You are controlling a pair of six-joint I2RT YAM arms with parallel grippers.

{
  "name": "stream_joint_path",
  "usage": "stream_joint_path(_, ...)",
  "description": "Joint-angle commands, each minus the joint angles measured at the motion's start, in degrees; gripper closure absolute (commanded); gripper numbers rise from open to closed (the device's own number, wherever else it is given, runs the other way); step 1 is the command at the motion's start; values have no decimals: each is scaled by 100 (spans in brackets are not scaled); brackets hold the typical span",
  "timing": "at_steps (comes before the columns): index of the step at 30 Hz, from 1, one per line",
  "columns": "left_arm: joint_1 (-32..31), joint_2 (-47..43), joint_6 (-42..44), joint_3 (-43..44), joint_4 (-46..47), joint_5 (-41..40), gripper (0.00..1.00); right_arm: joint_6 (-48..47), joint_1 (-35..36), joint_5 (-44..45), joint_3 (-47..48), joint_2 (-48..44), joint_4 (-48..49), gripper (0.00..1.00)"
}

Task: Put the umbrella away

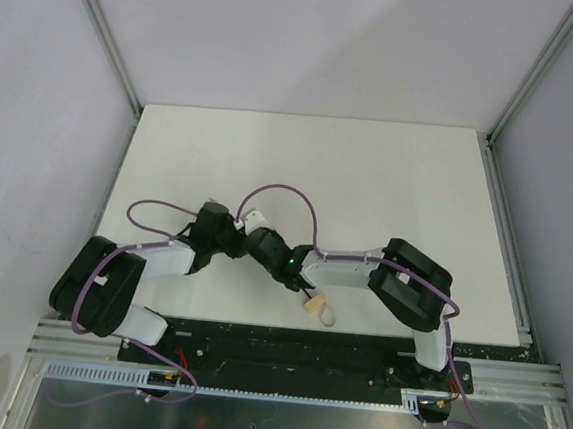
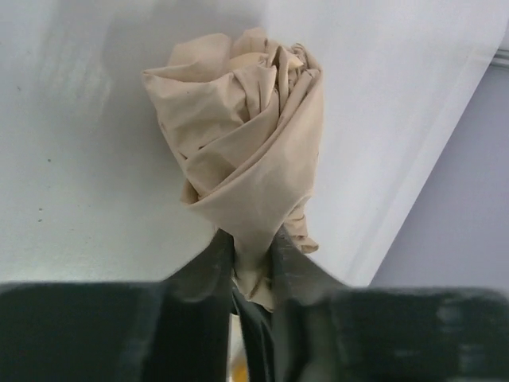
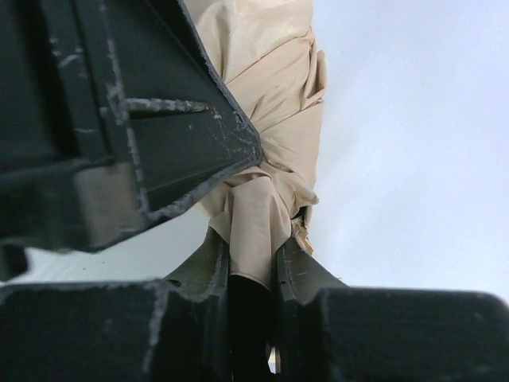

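Note:
The umbrella (image 2: 238, 119) shows as a crumpled, twisted bundle of pale beige fabric. My left gripper (image 2: 251, 256) is shut on the lower end of that bundle, which stands up from between its fingers. My right gripper (image 3: 253, 243) is also shut on a fold of the same umbrella (image 3: 270, 111), with the left gripper's black body (image 3: 119, 135) pressed close at upper left. In the top view both grippers, left gripper (image 1: 226, 234) and right gripper (image 1: 256, 240), meet over the table's near middle and hide the canopy. The tan handle with its loop strap (image 1: 317, 308) pokes out beneath the right arm.
The white table (image 1: 370, 182) is bounded by pale walls and by aluminium posts at the back left (image 1: 104, 33) and back right (image 1: 540, 71). A black mounting rail (image 1: 285, 350) runs along the near edge. Purple cables (image 1: 288, 193) loop over both arms.

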Motion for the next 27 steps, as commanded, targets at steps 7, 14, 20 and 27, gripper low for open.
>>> stream_joint_path(7, 272, -362, 734, -153, -1618, -66, 4, 208, -1108, -4035, -976, 33, 514, 100)
stream_joint_path(14, 326, 34, 831, 143, -1627, 61, 1, 334, -1515, -5423, -1150, 123, 921, 100)
stream_joint_path(20, 319, 449, 797, 111, -1772, -416, 5, 381, -1749, -6165, -1185, 281, 1144, 100)
stream_joint_path(27, 314, 233, 899, -158, -1842, -935, 28, 198, -1973, -6507, -1288, 229, 1056, 100)
